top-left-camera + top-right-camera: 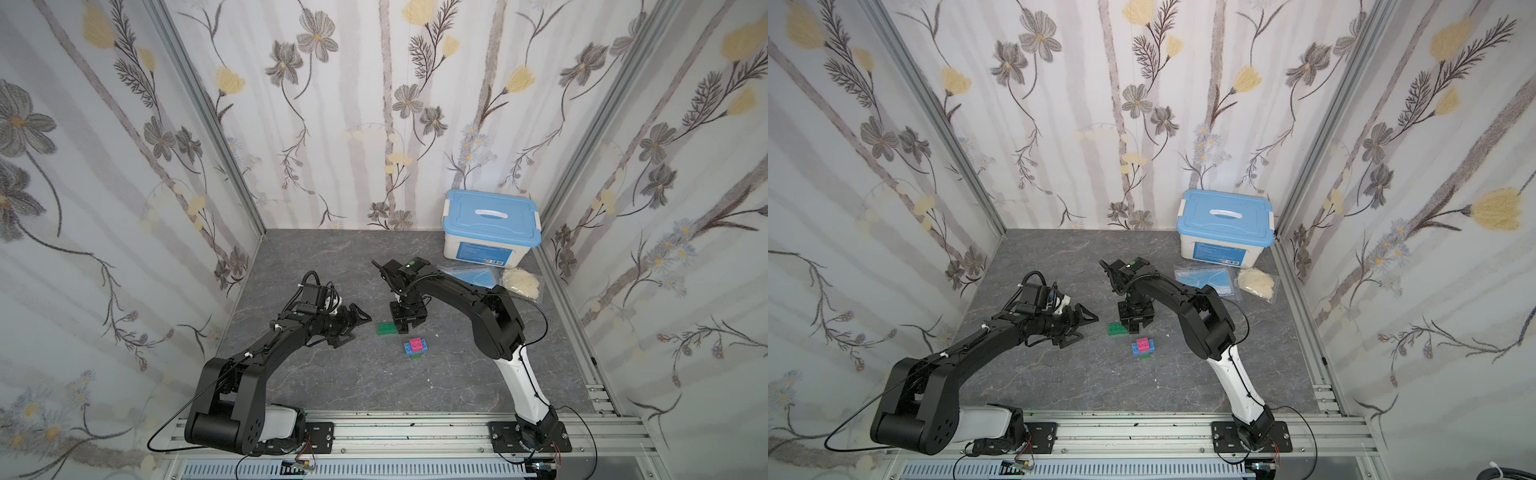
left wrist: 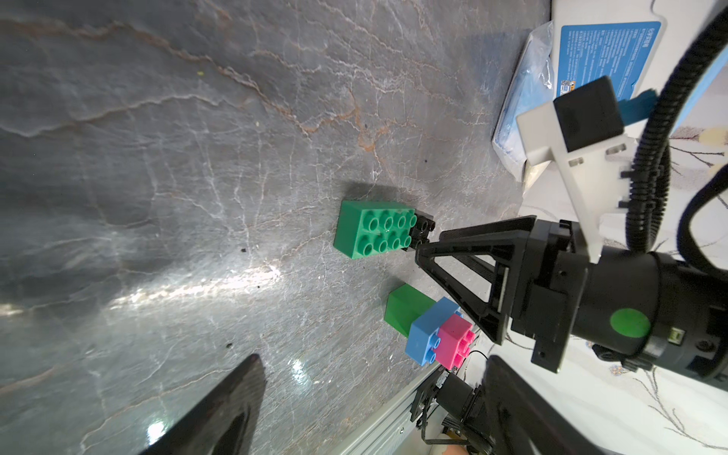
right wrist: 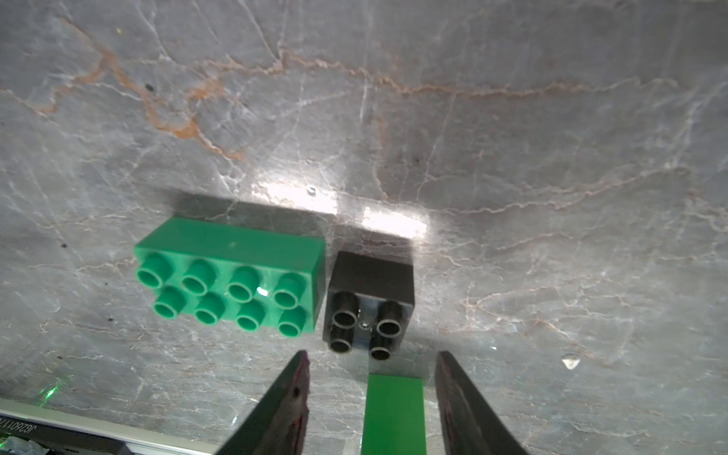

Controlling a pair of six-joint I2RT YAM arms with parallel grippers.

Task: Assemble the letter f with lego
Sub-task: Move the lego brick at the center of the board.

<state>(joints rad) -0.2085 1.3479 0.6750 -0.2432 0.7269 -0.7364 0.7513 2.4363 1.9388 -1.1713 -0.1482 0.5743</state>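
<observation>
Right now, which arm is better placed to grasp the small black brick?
The right arm: its jaws stand open close above the black brick. The left arm holds its open jaws beyond the loose green brick, which stands between.

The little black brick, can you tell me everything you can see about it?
The black brick is small, square and looks like shiny plastic, with four hollow round studs on top, two by two. It sits flat on the grey marbled table, studs up, right beside the end of the long green brick; whether they touch is unclear. The right gripper hovers at it with jaws apart, gripping nothing.
</observation>
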